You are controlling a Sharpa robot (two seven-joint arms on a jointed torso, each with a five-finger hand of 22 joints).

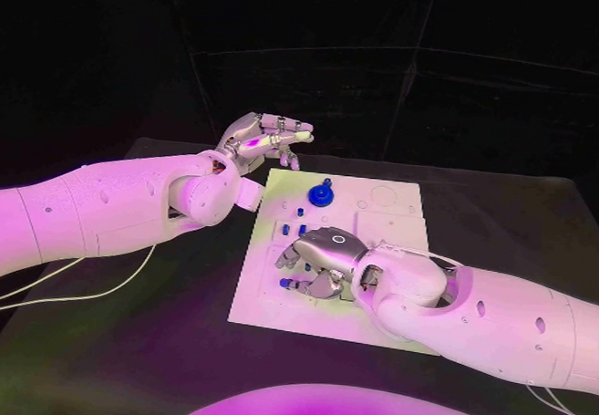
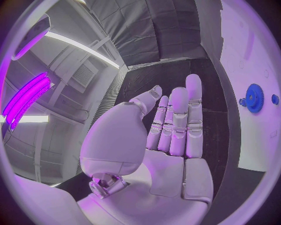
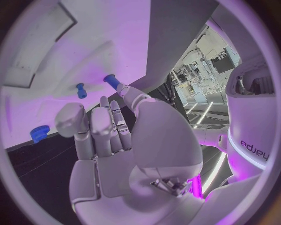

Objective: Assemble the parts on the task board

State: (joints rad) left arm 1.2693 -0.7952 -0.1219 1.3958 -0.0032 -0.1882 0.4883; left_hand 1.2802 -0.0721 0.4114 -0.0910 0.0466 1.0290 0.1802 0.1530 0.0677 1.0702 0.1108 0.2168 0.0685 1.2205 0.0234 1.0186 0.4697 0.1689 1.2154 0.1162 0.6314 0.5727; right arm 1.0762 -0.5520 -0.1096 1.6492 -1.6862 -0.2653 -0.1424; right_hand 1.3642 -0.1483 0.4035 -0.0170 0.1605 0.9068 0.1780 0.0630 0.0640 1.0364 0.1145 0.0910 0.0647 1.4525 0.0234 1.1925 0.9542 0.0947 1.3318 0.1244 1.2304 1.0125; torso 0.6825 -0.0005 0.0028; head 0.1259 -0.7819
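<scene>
The white task board (image 1: 376, 301) lies in the middle of the table. A blue gear (image 1: 321, 194) stands near its far edge, also seen as gear (image 2: 254, 97) on the board (image 2: 252, 56). Small blue pegs (image 1: 283, 229) stand along the board's left side. My right hand (image 1: 321, 259) hovers palm down over that side, fingers bent toward the board beside a blue piece (image 1: 287, 283). In the right wrist view the hand (image 3: 117, 140) holds nothing; one fingertip lies close to a blue peg (image 3: 111, 81). My left hand (image 1: 263, 138) is raised beyond the board's far left corner, its fingers (image 2: 178, 117) stretched and empty.
A second blue peg (image 3: 81, 90) and a blue piece (image 3: 40, 132) lie on the board (image 3: 105, 42) near my right hand. The black table (image 1: 137, 348) surrounds the board. A thin cable (image 1: 100, 287) trails under my left arm.
</scene>
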